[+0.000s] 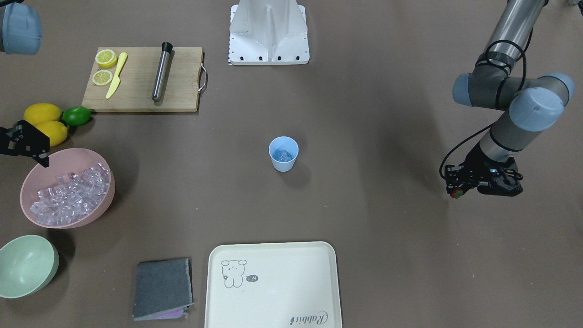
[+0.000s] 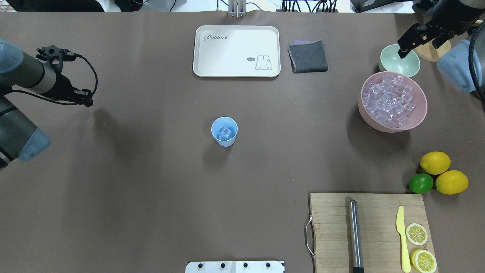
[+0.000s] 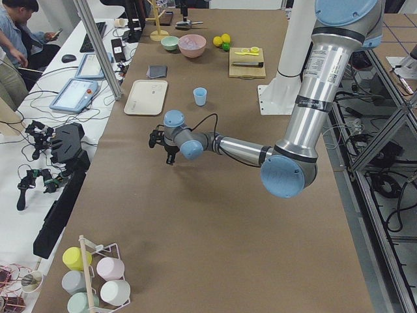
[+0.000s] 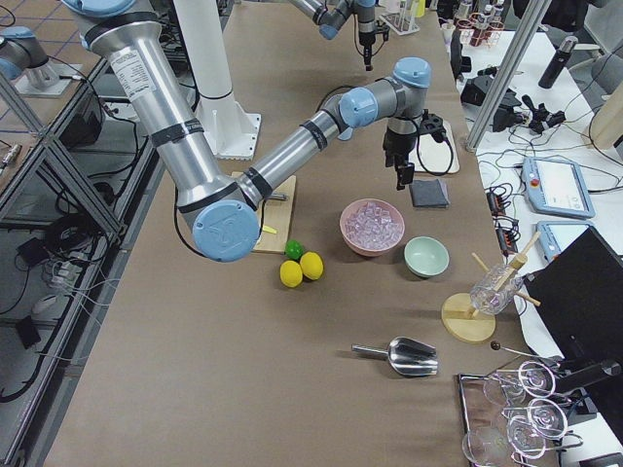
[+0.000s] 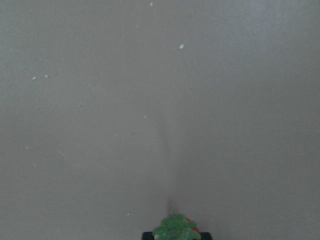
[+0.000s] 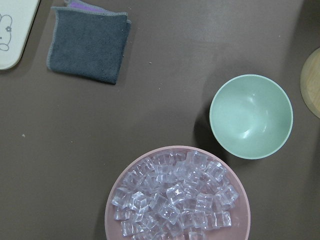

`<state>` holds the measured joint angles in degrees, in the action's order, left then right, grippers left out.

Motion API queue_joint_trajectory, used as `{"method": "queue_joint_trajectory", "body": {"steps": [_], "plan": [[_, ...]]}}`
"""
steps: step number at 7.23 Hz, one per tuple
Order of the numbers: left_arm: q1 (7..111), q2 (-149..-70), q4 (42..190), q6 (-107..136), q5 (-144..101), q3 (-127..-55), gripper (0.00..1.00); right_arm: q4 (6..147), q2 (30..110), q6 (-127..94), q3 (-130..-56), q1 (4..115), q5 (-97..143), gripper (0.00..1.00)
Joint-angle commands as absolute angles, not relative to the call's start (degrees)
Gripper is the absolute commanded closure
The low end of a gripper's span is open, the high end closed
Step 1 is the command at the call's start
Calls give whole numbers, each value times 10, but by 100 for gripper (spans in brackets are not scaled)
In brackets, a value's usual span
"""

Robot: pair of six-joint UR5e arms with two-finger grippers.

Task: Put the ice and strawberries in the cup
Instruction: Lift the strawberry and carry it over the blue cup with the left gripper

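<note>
My left hand [image 1: 457,191] is clenched on the strawberry [image 5: 176,229], held above the worktop [image 1: 364,136] well to the left of the cup [image 1: 283,154]. The cup holds some ice [image 2: 226,132]. My right hand [image 2: 403,47] hangs far to the cup's right; it is open.

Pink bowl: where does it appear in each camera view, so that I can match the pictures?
Exterior front-facing: pink bowl at the left edge, middle height.
Overhead exterior: pink bowl on the right, upper half.
Exterior left: pink bowl near the top, far end of the table.
Exterior right: pink bowl near the centre.
Left wrist-mounted: not in it.
Right wrist-mounted: pink bowl at bottom centre, cut off.
Landmark: the pale green bowl beside it.
</note>
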<state>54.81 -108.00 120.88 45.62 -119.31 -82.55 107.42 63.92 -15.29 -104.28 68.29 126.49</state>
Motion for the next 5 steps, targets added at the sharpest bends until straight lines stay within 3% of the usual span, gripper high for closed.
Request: {"method": "queue_joint_trajectory", "body": {"steps": [1,3,5], "plan": [[546,-1177,1074,483,-1197,-863,100,1076,642,-153,-1039,688,1266,1],[535,-1220,955,490,-1198,-938,100,1076,650,-137,-1008,720,1264,1],[525,-1244,950,533,-1197,-946,100,1076,647,-79,-953,771,1267,1]]}}
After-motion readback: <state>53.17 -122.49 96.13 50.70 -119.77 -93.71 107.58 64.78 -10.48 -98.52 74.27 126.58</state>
